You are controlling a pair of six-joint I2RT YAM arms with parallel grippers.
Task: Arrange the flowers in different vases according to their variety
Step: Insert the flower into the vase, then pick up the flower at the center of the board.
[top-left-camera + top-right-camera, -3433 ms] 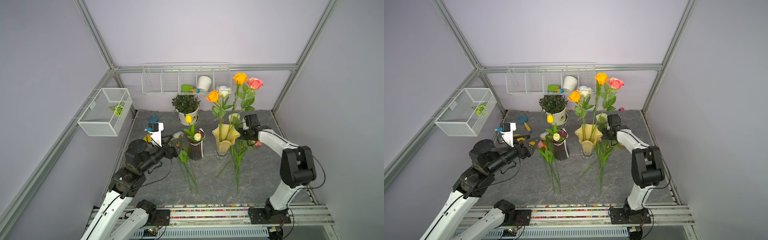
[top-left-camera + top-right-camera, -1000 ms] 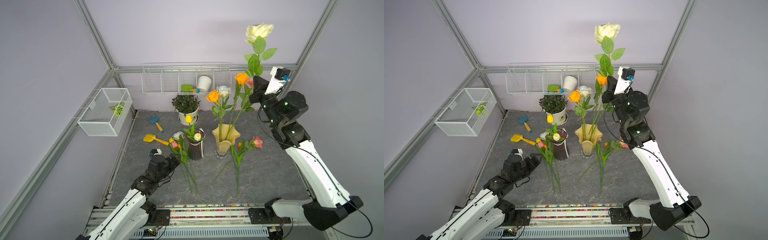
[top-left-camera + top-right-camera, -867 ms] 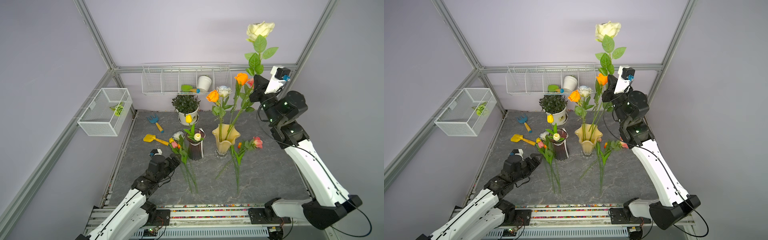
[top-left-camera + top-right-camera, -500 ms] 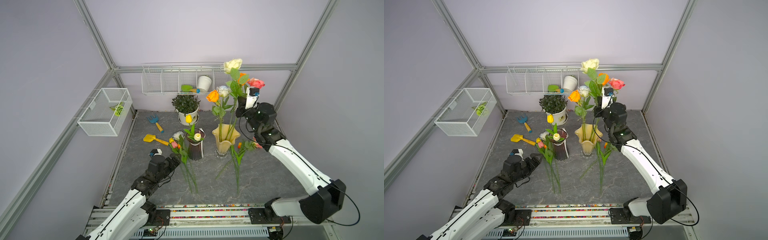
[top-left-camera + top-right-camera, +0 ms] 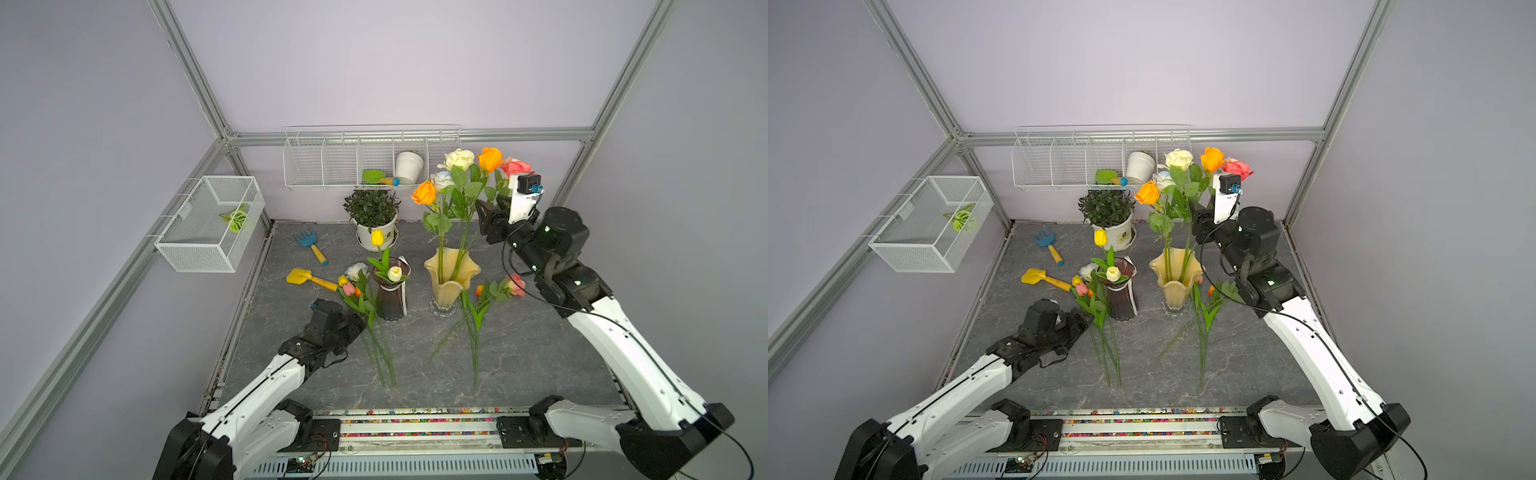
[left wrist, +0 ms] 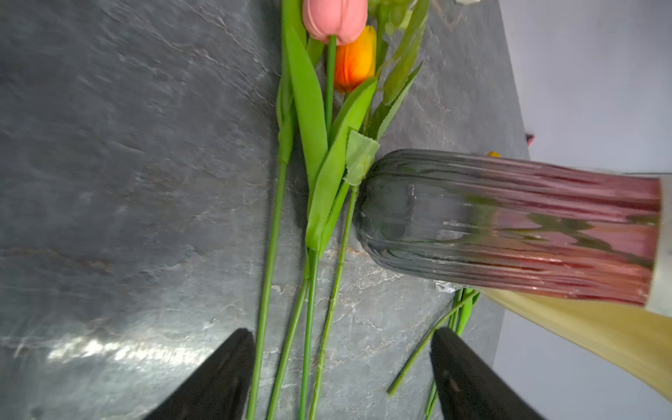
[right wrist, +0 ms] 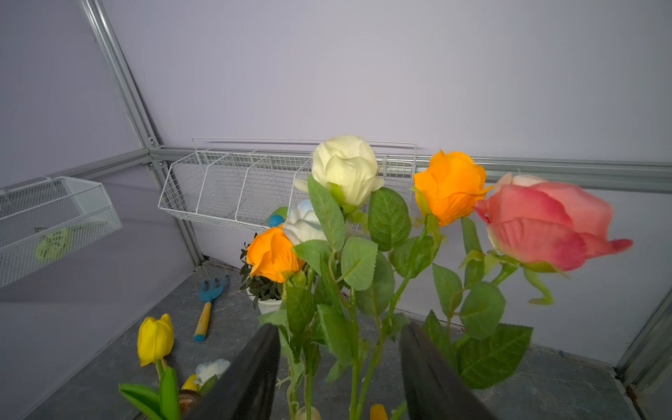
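1. Grey marbled bench point(image 5: 519, 365) fills the lower half of both top views. At lower left the left hand point(image 5: 358, 323) lies low over it, released, its fingers point(image 6: 232, 363) spread wide with loose tulip stems point(image 6: 309, 327) between them.
2. Up those stems lie a pink tulip point(image 6: 334, 18) and an orange tulip point(image 6: 354, 58), flat on the bench just beside the base of the purple ribbed vase point(image 5: 390, 299).
3. Right of centre a loose pink rose point(image 5: 516, 284) and a small orange bloom point(image 5: 479, 289) lie on the bench.
4. At centre the purple ribbed vase stands upright with a yellow tulip point(image 5: 377, 237) and a cream tulip point(image 5: 394, 273) in it.
5. Just to its right the pale yellow vase point(image 5: 451, 278) holds a cream rose point(image 5: 459, 159), orange roses point(image 5: 490, 158), a white-blue rose point(image 5: 441, 179) and a tall pink rose point(image 5: 516, 167).
6. Above that vase the right hand point(image 7: 340, 327) is released, its fingers either side of the rose stems.
7. Farthest back are a potted plant point(image 5: 372, 208), a toy rake point(image 5: 309, 243) and a wire shelf point(image 5: 324, 158).
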